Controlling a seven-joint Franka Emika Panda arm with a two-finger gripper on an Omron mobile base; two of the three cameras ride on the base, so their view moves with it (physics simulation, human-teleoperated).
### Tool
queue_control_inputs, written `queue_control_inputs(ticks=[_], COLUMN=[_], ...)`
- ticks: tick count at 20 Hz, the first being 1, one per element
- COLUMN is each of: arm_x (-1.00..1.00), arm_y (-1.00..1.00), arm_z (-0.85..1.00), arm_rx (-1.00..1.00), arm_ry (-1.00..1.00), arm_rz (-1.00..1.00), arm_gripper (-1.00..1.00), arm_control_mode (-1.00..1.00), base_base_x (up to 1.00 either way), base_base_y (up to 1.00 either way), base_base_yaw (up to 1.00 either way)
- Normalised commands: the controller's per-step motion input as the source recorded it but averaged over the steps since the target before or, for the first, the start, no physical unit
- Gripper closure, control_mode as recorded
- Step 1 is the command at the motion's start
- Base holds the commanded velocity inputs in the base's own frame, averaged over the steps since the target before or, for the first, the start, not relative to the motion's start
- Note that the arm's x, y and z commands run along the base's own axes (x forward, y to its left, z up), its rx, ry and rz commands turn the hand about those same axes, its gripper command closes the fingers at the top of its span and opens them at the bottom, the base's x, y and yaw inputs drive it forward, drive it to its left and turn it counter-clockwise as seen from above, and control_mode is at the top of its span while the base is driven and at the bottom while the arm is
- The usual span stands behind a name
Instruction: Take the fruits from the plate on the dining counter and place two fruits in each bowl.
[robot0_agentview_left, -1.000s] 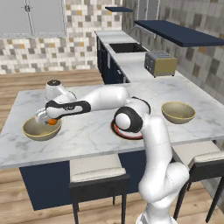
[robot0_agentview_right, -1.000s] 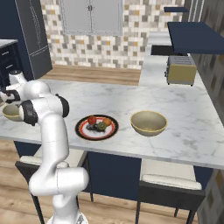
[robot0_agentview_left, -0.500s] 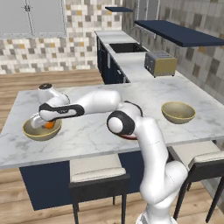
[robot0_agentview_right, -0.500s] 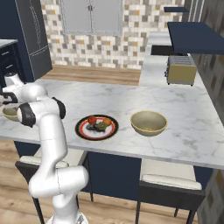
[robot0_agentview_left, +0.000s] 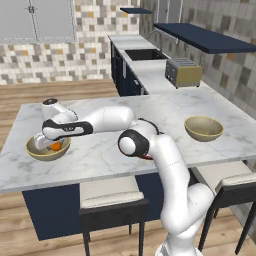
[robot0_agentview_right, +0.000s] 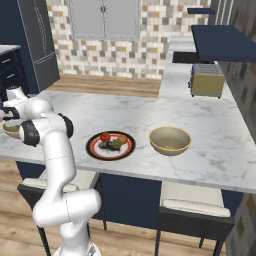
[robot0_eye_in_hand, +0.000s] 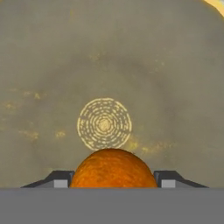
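Orange fruit (robot0_eye_in_hand: 112, 168) sits clamped between your gripper's (robot0_agentview_left: 52, 144) two dark fingertips (robot0_eye_in_hand: 168, 178), held just above the floor of the left-hand tan bowl (robot0_agentview_left: 36, 153). Over the past second your arm has lowered the hand from above the rim to down inside that bowl, with the jaws unchanged. My judgement: you are at the point of release for the first fruit, and no delivery is complete yet.

Count for your record:
- Bowls: two. The second bowl (robot0_agentview_right: 170, 140) stands right of the plate and holds nothing I can see.
- Plate (robot0_agentview_right: 110, 146): one, on the marble dining counter (robot0_agentview_right: 215, 135) between the two bowls.
- Fruits: four in all. Three are on the plate: one red fruit (robot0_agentview_right: 104, 137), one second orange fruit (robot0_agentview_right: 122, 139), one dark green fruit (robot0_agentview_right: 116, 144). The fourth is in your grip.

By that tally, three fruits await collection once you let this one go.
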Motion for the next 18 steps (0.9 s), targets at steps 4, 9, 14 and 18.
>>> queue_control_inputs(ticks=[4, 9, 14, 18], arm_x=[0.04, 0.0, -0.04, -0.46], arm_y=[0.0, 0.0, -0.03, -0.51], arm_z=[-0.19, 0.02, 0.28, 0.31], arm_rx=[-0.01, 0.0, 0.0, 0.0], arm_ry=[0.13, 0.01, 0.0, 0.0], arm_rz=[0.0, 0.0, 0.01, 0.0], arm_gripper=[-1.0, -1.0, -1.0, -1.0], arm_control_mode=[-1.0, -1.0, -1.0, -1.0], base_base_x=[0.0, 0.0, 0.0, 0.0], base_base_y=[0.0, 0.0, 0.0, 0.0], base_base_yaw=[0.0, 0.0, 0.0, 0.0])
